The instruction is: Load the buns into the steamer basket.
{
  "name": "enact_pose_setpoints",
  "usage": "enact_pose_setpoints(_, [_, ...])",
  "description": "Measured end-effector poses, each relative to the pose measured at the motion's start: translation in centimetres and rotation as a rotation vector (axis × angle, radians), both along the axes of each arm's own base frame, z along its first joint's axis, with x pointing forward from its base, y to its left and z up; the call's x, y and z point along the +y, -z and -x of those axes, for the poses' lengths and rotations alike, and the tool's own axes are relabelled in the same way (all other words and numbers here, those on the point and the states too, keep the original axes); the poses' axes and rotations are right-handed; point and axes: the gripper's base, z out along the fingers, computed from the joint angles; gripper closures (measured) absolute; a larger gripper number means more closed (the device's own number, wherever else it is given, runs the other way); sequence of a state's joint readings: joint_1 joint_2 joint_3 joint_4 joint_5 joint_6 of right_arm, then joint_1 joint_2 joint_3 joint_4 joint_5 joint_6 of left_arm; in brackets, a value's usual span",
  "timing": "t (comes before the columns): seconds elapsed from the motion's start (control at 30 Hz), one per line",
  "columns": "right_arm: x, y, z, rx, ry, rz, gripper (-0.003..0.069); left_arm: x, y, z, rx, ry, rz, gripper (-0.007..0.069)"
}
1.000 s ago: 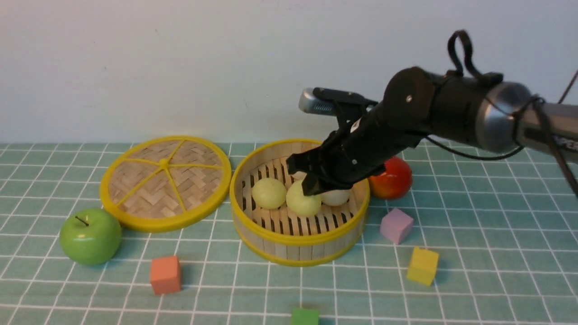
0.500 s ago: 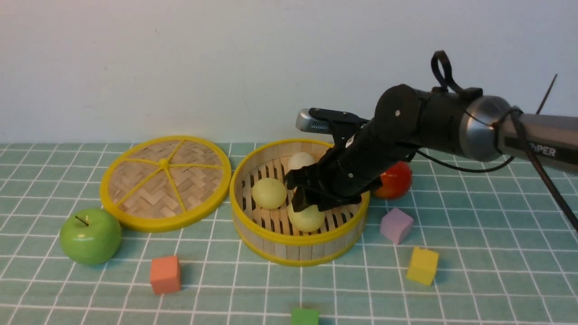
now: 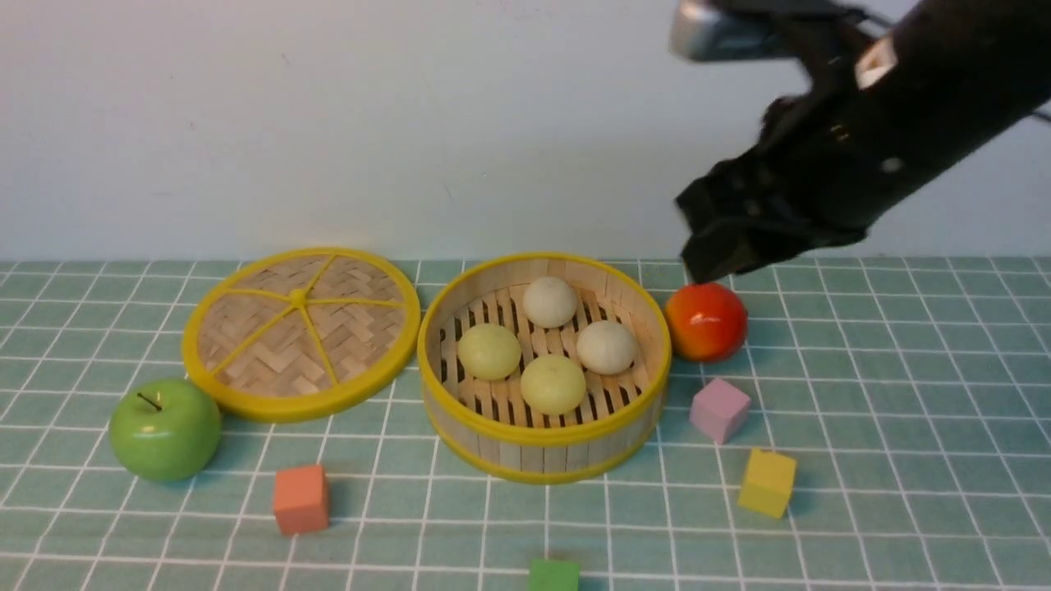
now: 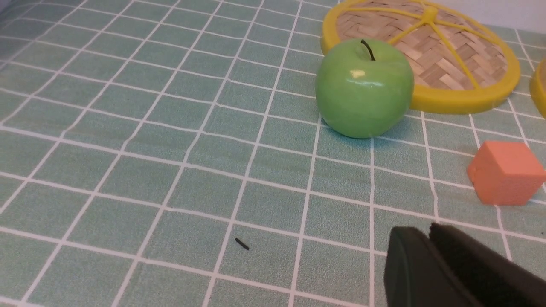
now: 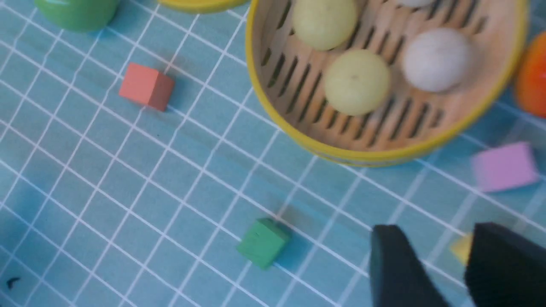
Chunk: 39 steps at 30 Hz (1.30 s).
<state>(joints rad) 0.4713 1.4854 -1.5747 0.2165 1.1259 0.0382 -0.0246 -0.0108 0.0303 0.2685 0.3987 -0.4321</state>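
The steamer basket (image 3: 636,324) stands mid-table with all the buns inside: two off-white ones (image 3: 549,301) (image 3: 606,346) and two pale yellow-green ones (image 3: 488,350) (image 3: 553,383). The right wrist view shows the basket (image 5: 273,108) with a yellow-green bun (image 5: 356,82) and an off-white bun (image 5: 436,59). My right gripper (image 3: 706,238) is open and empty, raised above the basket's right side; its jaws stand apart in the right wrist view (image 5: 435,234). My left gripper (image 4: 426,232) is shut and empty, low over the table, out of the front view.
The flat woven lid (image 3: 300,331) lies left of the basket, with a green apple (image 3: 164,428) in front of it. A red-orange fruit (image 3: 706,321) sits right of the basket. Orange (image 3: 300,498), pink (image 3: 719,410), yellow (image 3: 768,483) and green (image 3: 553,575) cubes are scattered in front.
My right gripper let go of the yellow-green bun in the basket, opened, and rose up and to the right, away from the basket. The bun now rests at the basket's front.
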Motion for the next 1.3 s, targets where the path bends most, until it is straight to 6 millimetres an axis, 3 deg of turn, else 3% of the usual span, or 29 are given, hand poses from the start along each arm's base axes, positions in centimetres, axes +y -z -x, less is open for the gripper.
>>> enact_pose_setpoints(0.07, [-2.1,-2.2,2.9,-0.077,0.04,0.009,0.0566,0.0,0.0,0.0,0.0,0.0,0.0,0.0554])
enact_pose_setpoints(0.1, [-2.4,-2.4,3.4,-0.088,0.045,0.012,0.0599,0.0,0.0,0.0,0.0,0.0,0.0,0.0554])
enact_pose_setpoints(0.17, [-4.5,-2.5,6.5,-0.133,0.075,0.031,0.0669,0.0,0.0,0.0,0.0,0.0,0.0,0.0554])
enact_pose_setpoints(0.2, [-4.5,-2.5,6.5,-0.135,0.075,0.03,0.067,0.0,0.0,0.0,0.0,0.0,0.0,0.0554])
enact_pose_setpoints(0.3, [-6.2,-0.6,9.5,-0.172,0.087,0.022,0.0673,0.0,0.0,0.0,0.0,0.0,0.0,0.0554])
enact_pose_setpoints(0.53, [-8.1,2.6,13.2,-0.182,0.092,0.016,0.0672,0.0,0.0,0.0,0.0,0.0,0.0,0.0554])
enact_pose_setpoints(0.9, [-9.4,4.3,15.4,-0.058,0.069,0.117,0.0667,0.0,0.0,0.0,0.0,0.0,0.0,0.0554])
enact_pose_setpoints(1.13, [-12.5,4.3,16.9,-0.302,0.227,0.109,0.0661,0.0,0.0,0.0,0.0,0.0,0.0,0.0554])
enact_pose_setpoints(1.3, [-14.7,7.4,19.4,-0.527,0.404,0.071,0.0659,0.0,0.0,0.0,0.0,0.0,0.0,0.0554])
